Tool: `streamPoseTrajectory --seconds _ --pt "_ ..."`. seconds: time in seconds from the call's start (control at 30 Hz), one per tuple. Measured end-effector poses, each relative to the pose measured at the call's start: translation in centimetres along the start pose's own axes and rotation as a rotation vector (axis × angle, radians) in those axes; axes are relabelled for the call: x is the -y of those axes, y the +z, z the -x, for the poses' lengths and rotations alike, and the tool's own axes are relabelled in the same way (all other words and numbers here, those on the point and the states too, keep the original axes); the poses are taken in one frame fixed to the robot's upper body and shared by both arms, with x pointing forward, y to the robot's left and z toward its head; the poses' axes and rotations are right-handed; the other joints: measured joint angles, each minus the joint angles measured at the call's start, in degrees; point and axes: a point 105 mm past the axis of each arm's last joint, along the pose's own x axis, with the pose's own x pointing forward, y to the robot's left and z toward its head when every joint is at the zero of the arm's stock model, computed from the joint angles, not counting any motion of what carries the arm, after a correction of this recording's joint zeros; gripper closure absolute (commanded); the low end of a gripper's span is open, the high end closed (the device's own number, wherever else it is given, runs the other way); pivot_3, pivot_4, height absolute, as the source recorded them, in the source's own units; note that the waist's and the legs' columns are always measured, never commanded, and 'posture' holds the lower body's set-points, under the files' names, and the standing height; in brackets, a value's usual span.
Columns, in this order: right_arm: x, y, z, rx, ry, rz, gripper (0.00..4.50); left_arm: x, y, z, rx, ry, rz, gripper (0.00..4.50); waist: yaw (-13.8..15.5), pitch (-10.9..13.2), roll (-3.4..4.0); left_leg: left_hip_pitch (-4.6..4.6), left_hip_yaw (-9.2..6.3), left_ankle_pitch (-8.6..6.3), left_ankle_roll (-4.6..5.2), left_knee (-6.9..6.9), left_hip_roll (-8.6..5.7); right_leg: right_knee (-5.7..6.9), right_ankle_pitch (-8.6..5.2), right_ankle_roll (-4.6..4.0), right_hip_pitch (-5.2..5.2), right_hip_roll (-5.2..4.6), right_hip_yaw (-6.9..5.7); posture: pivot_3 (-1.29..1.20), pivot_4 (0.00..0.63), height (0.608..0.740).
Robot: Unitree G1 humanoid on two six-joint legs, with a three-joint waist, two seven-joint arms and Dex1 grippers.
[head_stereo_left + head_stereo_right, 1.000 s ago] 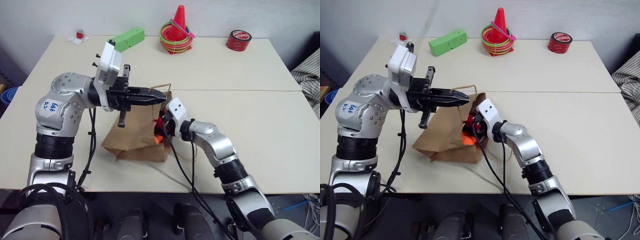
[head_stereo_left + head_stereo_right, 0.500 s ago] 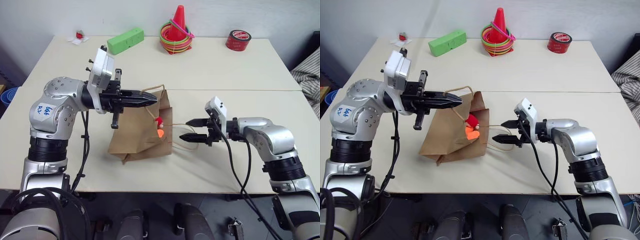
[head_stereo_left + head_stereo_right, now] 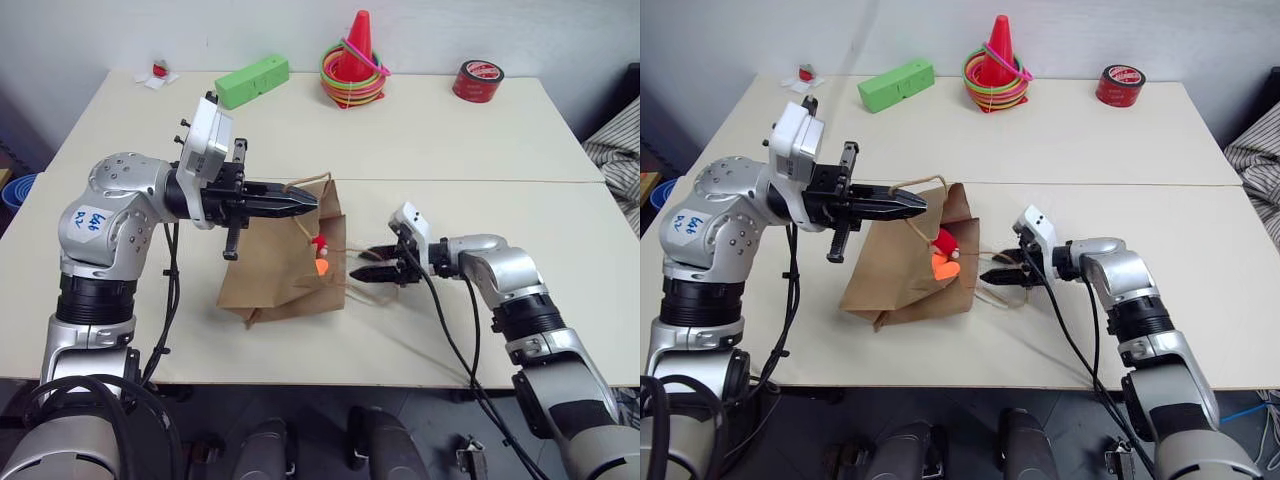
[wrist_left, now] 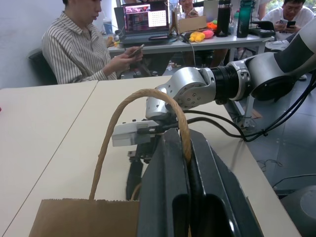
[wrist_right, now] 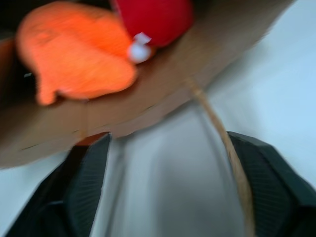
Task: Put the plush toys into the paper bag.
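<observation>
Toys, red and orange, sit inside paper bag.

Brown paper bag sits slumped on tabletop, mouth open to the robot's right, one tan loop handle raised. Red plush toy & orange plush toy rest inside its mouth.

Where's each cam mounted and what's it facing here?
Left eye, right eye: head, looking down at the table; both arms show; same scene.
Left wrist: along the shut left tool, pinching the bag handle; faces the right arm and seated people.
Right wrist: along the open right tool at the bag mouth, orange toy and red toy inside.
Shared: bag, handle.
</observation>
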Motion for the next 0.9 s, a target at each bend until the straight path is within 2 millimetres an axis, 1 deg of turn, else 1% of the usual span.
streamPoseTrajectory --seconds 0.17,0.2,0.23,0.3,0.47,0.53,0.63,0.8,0.9 --pt "-1.9 -1.4 2.1 -0.035 0.052 -0.099 3.66 -0.1 0.0 0.1 -0.003 0.01 -0.001 4.5 0.2 0.0 0.0 0.0 -0.02 0.0 0.0 0.0 0.0 -0.01 0.0 0.0 0.0 -0.01 -0.01 0.0 0.15 0.74" --pt "-2.5 -1.5 2.5 -0.021 0.063 -0.122 3.97 -0.1 -0.1 0.1 -0.003 0.012 -0.005 4.5 0.3 0.0 0.0 0.0 -0.02 0.0 0.0 0.0 0.0 -0.01 0.0 0.0 0.0 -0.02 -0.02 0.0 0.15 0.74" --pt "-3.2 -1.5 2.9 0.006 0.078 -0.156 4.39 -0.1 -0.1 0.1 -0.006 0.014 -0.009 4.5 0.6 0.0 0.0 0.0 -0.02 0.0 0.0 0.0 0.0 -0.01 0.0 0.0 0.0 -0.02 -0.02 0.0 0.15 0.74" --pt "-4.2 -1.0 4.1 0.062 0.087 -0.212 4.46 -0.2 -0.2 -0.1 -0.01 0.018 -0.022 4.5 0.8 0.0 0.0 0.0 0.01 0.0 0.0 0.01 -0.01 0.01 0.0 0.01 -0.01 -0.02 0.0 0.0 0.15 0.74" --pt "-6.0 2.3 8.7 0.273 0.058 -0.301 4.46 -1.1 -0.2 -0.5 0.018 0.039 -0.052 4.5 1.6 0.0 0.0 0.01 -0.04 -0.01 0.0 0.02 0.0 -0.01 0.01 0.0 0.02 -0.03 -0.02 0.0 0.15 0.74" --pt "-6.6 2.6 10.1 0.316 0.042 -0.326 4.46 -1.7 -0.1 -0.8 0.036 0.058 -0.075 4.5 2.0 0.0 0.0 0.01 -0.04 -0.01 0.02 0.02 -0.01 -0.03 0.01 0.0 0.03 -0.04 -0.02 0.0 0.15 0.74" --pt "-7.4 3.4 11.5 0.377 0.04 -0.355 4.46 -2.7 0.1 -1.2 0.061 0.092 -0.104 4.5 2.4 0.0 0.0 0.01 0.0 -0.02 0.03 0.02 -0.03 -0.02 0.02 0.02 0.02 -0.03 0.0 0.0 0.15 0.74" --pt "-8.3 6.4 14.1 0.508 0.019 -0.291 4.46 -4.2 0.8 -1.8 0.097 0.139 -0.167 4.5 2.5 0.0 0.0 0.01 0.02 -0.02 0.03 0.0 -0.01 -0.01 0.02 0.02 0.0 -0.01 0.01 0.0 0.15 0.74" --pt "-8.1 7.7 14.8 0.561 -0.015 -0.268 4.46 -5.5 0.9 -1.3 0.089 0.195 -0.214 4.5 2.4 0.0 0.0 0.01 0.11 -0.02 0.03 -0.02 -0.02 0.01 0.02 0.02 -0.03 0.0 0.02 0.0 0.15 0.74"
